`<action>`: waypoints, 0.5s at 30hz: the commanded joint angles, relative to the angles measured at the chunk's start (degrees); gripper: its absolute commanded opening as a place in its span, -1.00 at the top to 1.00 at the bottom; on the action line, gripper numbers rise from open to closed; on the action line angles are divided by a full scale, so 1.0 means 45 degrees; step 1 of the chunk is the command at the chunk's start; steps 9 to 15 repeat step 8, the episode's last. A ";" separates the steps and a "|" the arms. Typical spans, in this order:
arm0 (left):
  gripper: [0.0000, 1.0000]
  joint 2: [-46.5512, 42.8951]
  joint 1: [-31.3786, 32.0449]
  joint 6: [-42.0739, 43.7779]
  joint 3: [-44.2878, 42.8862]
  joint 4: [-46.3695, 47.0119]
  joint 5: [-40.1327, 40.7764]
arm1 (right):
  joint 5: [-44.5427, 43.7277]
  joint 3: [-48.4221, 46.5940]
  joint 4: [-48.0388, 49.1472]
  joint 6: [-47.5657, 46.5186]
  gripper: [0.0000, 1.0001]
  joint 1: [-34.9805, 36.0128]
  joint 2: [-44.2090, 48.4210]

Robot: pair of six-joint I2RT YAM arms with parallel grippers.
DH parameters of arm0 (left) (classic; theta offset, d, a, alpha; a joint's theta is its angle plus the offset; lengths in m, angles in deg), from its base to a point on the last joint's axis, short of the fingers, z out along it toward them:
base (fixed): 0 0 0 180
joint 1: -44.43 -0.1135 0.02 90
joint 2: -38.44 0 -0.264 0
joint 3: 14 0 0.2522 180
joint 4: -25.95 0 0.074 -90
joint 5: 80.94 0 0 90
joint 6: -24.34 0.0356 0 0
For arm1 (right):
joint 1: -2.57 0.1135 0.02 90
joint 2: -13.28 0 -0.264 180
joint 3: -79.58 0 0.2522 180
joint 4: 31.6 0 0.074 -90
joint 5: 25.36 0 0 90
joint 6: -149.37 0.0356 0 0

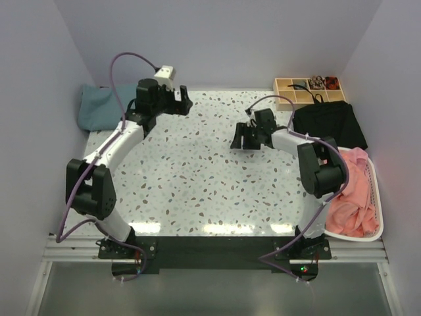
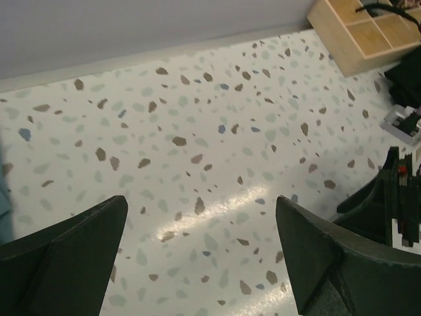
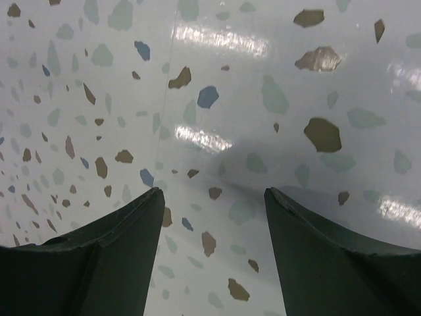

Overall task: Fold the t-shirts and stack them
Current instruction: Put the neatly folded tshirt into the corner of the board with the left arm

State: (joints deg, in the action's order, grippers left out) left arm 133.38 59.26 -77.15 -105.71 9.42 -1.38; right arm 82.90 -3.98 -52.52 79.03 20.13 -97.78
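Pale lavender walls close in a glossy white table point(image 1: 197, 178) speckled with brown, grey and blue chips. At its far right corner sits a shallow wooden tray point(image 1: 309, 92) of square compartments. Far to the left of the tray, a dusty slate-blue t-shirt point(image 1: 99, 105) lies folded into a soft, rounded pad. Just on the near side of the tray lies a limp black cloth point(image 1: 329, 125), and nearer again a white slatted basket point(image 1: 376, 197) holds crumpled salmon-pink t-shirts point(image 1: 352, 191). Well left of the tray, the left gripper point(image 1: 181, 102) has its dark wedge fingers spread wide over bare table. The right gripper point(image 1: 245, 139), nearer the tray, is parted too, pinching nothing.
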 commanded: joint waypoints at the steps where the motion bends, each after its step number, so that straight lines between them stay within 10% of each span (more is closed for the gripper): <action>1: -1.00 -0.1212 0.2049 -0.0084 0.1518 0.0905 0.1727 | -0.1243 0.0898 -0.0499 -0.0443 -0.34 0.0335 0.1496; 15: -1.00 -0.1292 0.3812 -0.0065 0.3415 0.0714 0.3919 | -0.3643 0.2814 -0.0187 -0.0736 -0.34 0.0706 0.3410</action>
